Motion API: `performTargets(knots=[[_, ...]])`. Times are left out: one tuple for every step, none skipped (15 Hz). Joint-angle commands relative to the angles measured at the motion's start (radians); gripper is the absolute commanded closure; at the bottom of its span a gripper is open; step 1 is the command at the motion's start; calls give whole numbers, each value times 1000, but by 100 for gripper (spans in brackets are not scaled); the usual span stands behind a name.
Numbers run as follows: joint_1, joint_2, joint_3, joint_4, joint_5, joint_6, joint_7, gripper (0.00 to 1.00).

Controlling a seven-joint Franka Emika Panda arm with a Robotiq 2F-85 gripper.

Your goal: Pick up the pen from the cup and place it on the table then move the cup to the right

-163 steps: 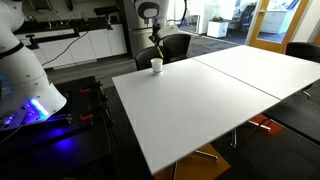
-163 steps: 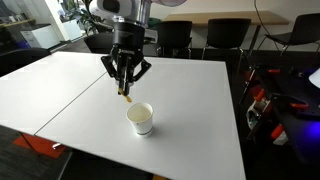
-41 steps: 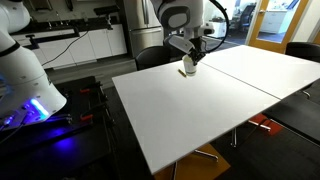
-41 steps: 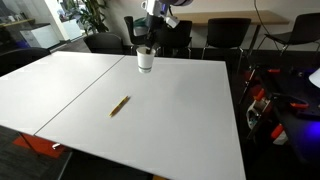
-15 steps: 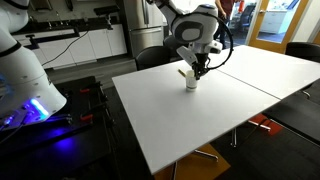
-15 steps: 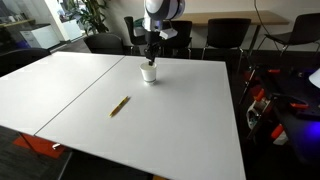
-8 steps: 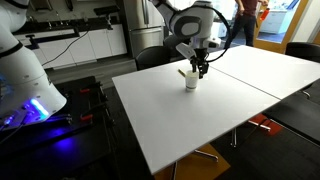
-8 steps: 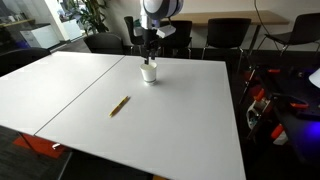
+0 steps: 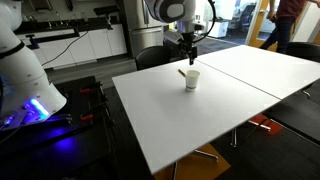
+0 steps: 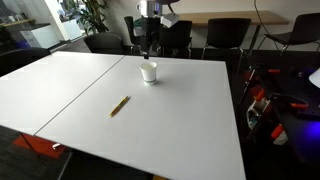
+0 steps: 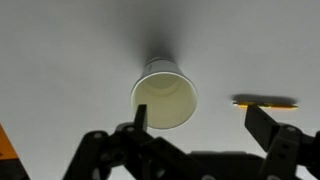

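A Franka arm's gripper (image 10: 148, 54) hangs above the cup (image 10: 149, 72) on the table (image 10: 185, 130), jaws spread wide and holding nothing, as the wrist view makes plain: the two fingers (image 11: 135, 122) frame the cup (image 11: 165, 97) from above without touching it. The cup stands upright and empty toward the table's far edge in an exterior view, while the pen (image 10: 120, 105) lies flat on the tabletop at about 7 o'clock from it, apart from the cup. In the wrist view the pen (image 11: 265, 102) sits at 3 o'clock of the cup. With the pen out and down, the first part of the job looks finished, and the cup appears to have been shifted to the right already and let go. That would have called for a straight descent, jaws straddling the thin wall, a gentle squeeze on a light cup, and a path that avoids the pen.
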Motion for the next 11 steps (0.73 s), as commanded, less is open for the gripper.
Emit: performTargets(knots=[[71, -162, -13, -216, -66, 93, 44, 0], [87, -185, -15, -252, -82, 117, 52, 0], [102, -205, -15, -289, -97, 147, 57, 0], [120, -223, -22, -321, -119, 177, 80, 0], [130, -236, -22, -353, -135, 211, 84, 0], [95, -166, 4, -251, -103, 148, 49, 0], [99, -175, 7, -270, -106, 159, 52, 0], [100, -174, 8, -270, -105, 158, 52, 0], [99, -172, 8, -267, -105, 158, 52, 0], [96, -169, 7, -263, -105, 158, 52, 0], [93, -168, 7, -262, -105, 158, 52, 0]])
